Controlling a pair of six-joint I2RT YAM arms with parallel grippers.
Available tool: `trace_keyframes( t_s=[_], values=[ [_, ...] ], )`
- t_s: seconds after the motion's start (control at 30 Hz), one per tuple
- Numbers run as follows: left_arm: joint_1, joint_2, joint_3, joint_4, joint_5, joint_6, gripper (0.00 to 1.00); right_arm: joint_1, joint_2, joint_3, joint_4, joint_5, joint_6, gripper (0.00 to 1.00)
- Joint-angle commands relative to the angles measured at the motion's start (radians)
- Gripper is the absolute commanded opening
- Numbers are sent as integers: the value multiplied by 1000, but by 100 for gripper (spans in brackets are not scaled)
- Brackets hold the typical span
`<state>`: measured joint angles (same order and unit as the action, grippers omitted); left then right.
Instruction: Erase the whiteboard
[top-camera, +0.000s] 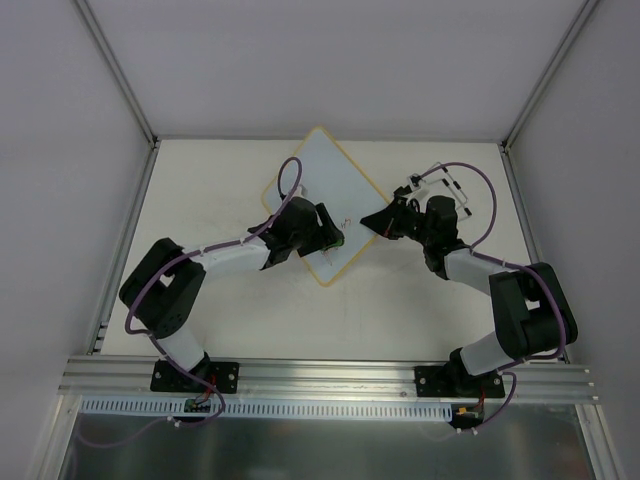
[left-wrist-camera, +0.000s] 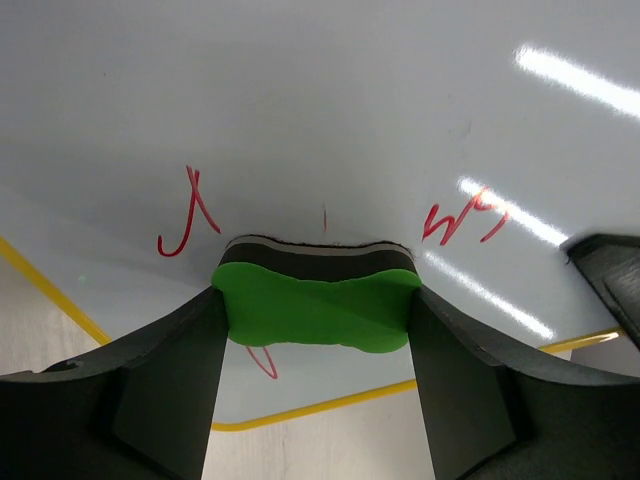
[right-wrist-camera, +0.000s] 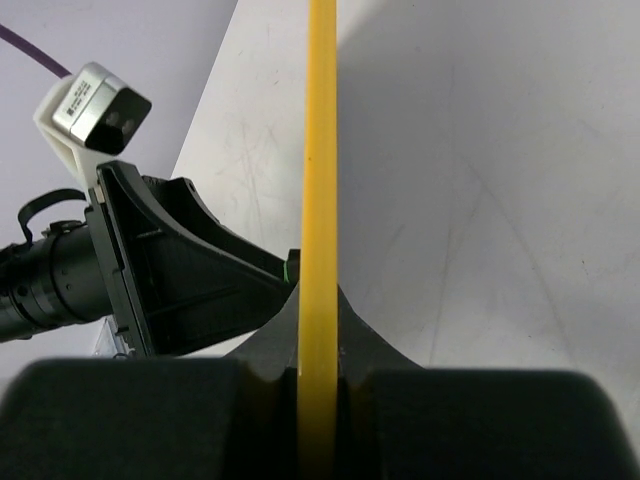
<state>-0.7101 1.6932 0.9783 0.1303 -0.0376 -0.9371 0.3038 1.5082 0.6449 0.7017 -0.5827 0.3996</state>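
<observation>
At the centre of the table (top-camera: 215, 200), the whiteboard (top-camera: 320, 175) is held tilted, its right side raised off the table, turned corner-on to the arms. The left gripper (top-camera: 338, 238) is clamping a green eraser (left-wrist-camera: 315, 310) and holding its pad against the board near the near-right edge, among red marks (left-wrist-camera: 188, 215). The right gripper (top-camera: 374, 222) is pinching the board's yellow rim (right-wrist-camera: 322, 150) at the right corner, with its jaws closed on it.
</observation>
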Motion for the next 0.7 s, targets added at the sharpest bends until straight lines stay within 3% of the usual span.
trace_keyframes(
  t_s=[0.0,0.23,0.67],
  values=[
    [-94,103,-102,-58,105,-37,0,84,-19,-22,-18,-243,-200,0],
    [-75,40,-132,-55,56,-28,0,86,-26,-31,-18,-243,-205,0],
    [150,52,40,-18,73,40,0,84,-34,-42,-18,-250,-197,0]
  ],
)
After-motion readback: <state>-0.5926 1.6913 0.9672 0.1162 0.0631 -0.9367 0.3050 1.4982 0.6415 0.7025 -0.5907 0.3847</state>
